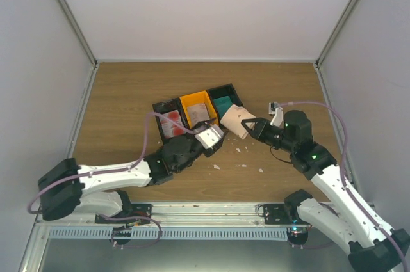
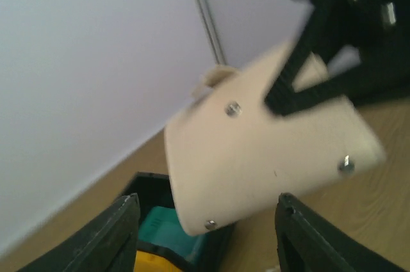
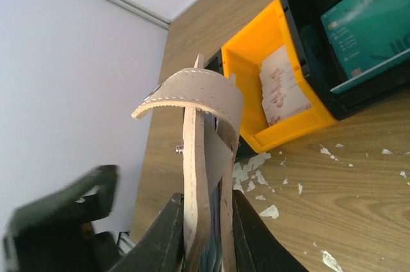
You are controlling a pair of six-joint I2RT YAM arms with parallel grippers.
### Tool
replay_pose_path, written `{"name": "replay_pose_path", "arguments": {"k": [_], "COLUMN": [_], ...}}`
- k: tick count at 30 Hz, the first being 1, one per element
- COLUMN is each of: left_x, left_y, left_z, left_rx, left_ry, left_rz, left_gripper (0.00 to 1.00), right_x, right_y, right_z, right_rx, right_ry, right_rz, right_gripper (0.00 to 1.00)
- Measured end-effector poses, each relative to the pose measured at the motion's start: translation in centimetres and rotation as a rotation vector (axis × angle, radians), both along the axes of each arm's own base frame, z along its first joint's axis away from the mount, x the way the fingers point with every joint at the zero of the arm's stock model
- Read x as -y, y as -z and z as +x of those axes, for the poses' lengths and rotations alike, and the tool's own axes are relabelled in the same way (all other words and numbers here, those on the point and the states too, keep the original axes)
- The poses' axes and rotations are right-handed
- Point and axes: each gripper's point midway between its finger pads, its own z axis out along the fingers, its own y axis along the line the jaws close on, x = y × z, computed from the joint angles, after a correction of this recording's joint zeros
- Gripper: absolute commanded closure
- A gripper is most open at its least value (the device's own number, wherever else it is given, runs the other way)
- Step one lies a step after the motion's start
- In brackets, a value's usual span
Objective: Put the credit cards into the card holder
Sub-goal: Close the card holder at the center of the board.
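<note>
The right gripper [image 3: 204,221] is clamped on the near edge of the beige card holder [image 3: 192,150]. The holder stands upright between its fingers, with the flap curling over above them. The left gripper [image 2: 206,205] gapes wide and holds nothing; the card holder hangs just ahead of its fingertips, apart from them. Beyond the right gripper, a teal credit card [image 3: 368,25] lies in the black tray [image 3: 311,41] and a pale credit card [image 3: 280,89] in the orange tray [image 3: 307,121].

left arm [image 1: 109,179] | right arm [image 1: 343,192]: white links, black joints | lilac cables [image 1: 318,104]
</note>
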Motion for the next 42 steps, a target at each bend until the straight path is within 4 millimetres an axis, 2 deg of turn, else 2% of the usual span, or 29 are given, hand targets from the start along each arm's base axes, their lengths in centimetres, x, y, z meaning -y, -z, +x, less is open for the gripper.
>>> {"name": "replay_pose_path", "arguments": {"k": [1, 2, 4, 9, 12, 17, 22, 25, 33, 37, 38, 42], "left_x": [-0.6, -1.1, -2.0, -4.2, -5.3, -5.1, -4.8, -4.0, -3.2, -3.3, -3.3, -3.3], "left_y": [0.0, -1.1, -1.9, -2.7, -2.1, -0.7, -0.1, 0.5, -1.6, -1.7, -1.4, -1.3], "left_z": [-0.2, -0.4, -0.5, -1.0, -1.8, -2.0, -2.0, -2.0, -1.1, -0.3, -0.2, -0.3], "left_rx": [-0.11, -0.119, -0.273, -0.625, -0.826, -1.068, -1.192, -1.225, -1.157, -1.139, -1.142, -1.155], "left_ry": [-0.017, -0.017, -0.03, -0.065, -0.062, -0.052, -0.002, 0.028, 0.137, 0.138, 0.134, 0.147], "left_rz": [-0.092, -0.136, -0.285, -0.638, -0.827, -0.975, -1.08, -1.089, -1.157, -1.173, -1.169, -1.163], "left_gripper": [0.36, 0.31, 0.18, 0.06, 0.01, 0.04, 0.16, 0.29, 0.57, 0.94, 0.99, 1.0], "right_x": [0.0, -0.1, -0.1, -0.7, -1.7, -3.3, -4.8, -5.3, -5.9, -6.0, -5.9, -5.7], "right_y": [0.3, 0.6, 1.2, 1.9, 1.6, 0.3, -1.0, -1.5, -2.5, -1.5, -1.4, -0.6], "right_z": [0.1, 0.1, 0.2, 0.3, 0.3, 0.2, -0.1, -0.2, -0.9, -1.2, -1.1, -1.1], "right_rx": [-0.001, -0.004, -0.003, 0.015, 0.032, 0.058, 0.06, 0.055, 0.071, 0.055, 0.056, 0.056], "right_ry": [-0.001, -0.002, -0.004, -0.034, -0.076, -0.152, -0.232, -0.267, -0.323, -0.331, -0.328, -0.317], "right_rz": [-0.002, -0.005, -0.009, 0.014, 0.06, 0.162, 0.274, 0.312, 0.351, 0.348, 0.346, 0.32], "right_gripper": [0.99, 1.0, 1.0, 1.0, 1.0, 1.0, 1.0, 0.99, 1.0, 0.98, 0.95, 0.68]}}
